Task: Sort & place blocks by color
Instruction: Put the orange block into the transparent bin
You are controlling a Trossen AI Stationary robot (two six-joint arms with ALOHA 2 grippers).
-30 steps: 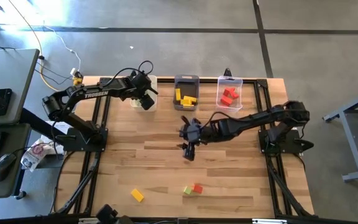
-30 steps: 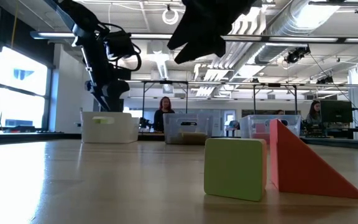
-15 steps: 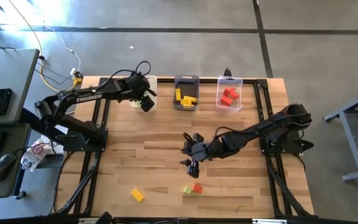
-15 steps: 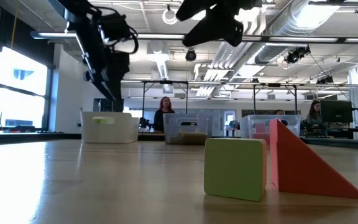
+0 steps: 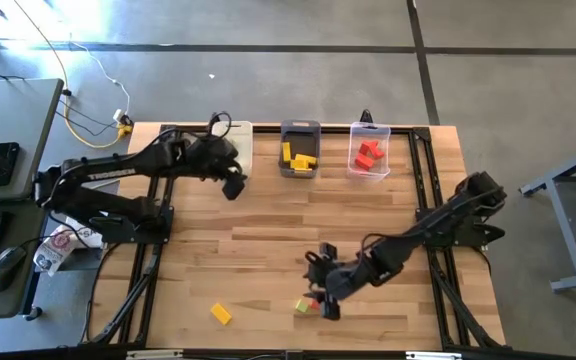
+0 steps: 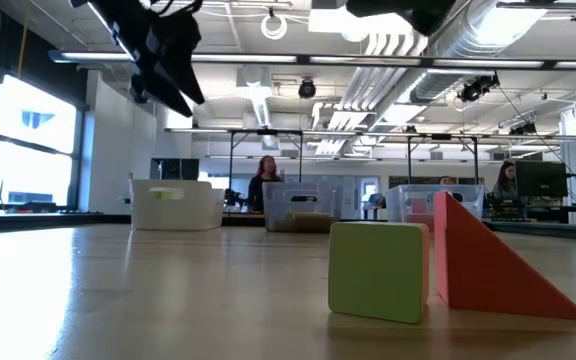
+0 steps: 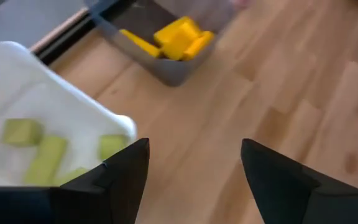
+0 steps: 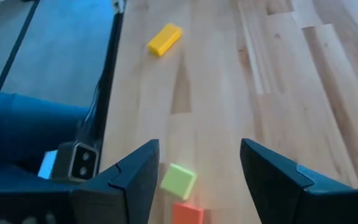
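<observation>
A light green block [image 8: 179,179] and a red block [image 8: 188,213] lie side by side on the table near its front edge; in the low view they are the green block [image 6: 380,270] and the red wedge [image 6: 493,265]. A yellow block [image 5: 220,314] lies to their left. My right gripper [image 8: 197,146] hangs open well above the green and red pair [image 5: 304,305], touching nothing. My left gripper [image 7: 194,149] is open and empty above the table, just in front of the white bin [image 7: 55,106], which holds green blocks.
A dark grey bin [image 5: 299,150] with yellow blocks and a clear bin [image 5: 370,152] with red blocks stand along the far edge, right of the white bin [image 5: 238,135]. Bare wood lies between the bins and the loose blocks.
My left gripper has risen from over the white bin and drawn back toward the table's near side. My right gripper has swung from the table's middle toward the near edge and now stands over the green and red blocks. The blocks have kept still.
</observation>
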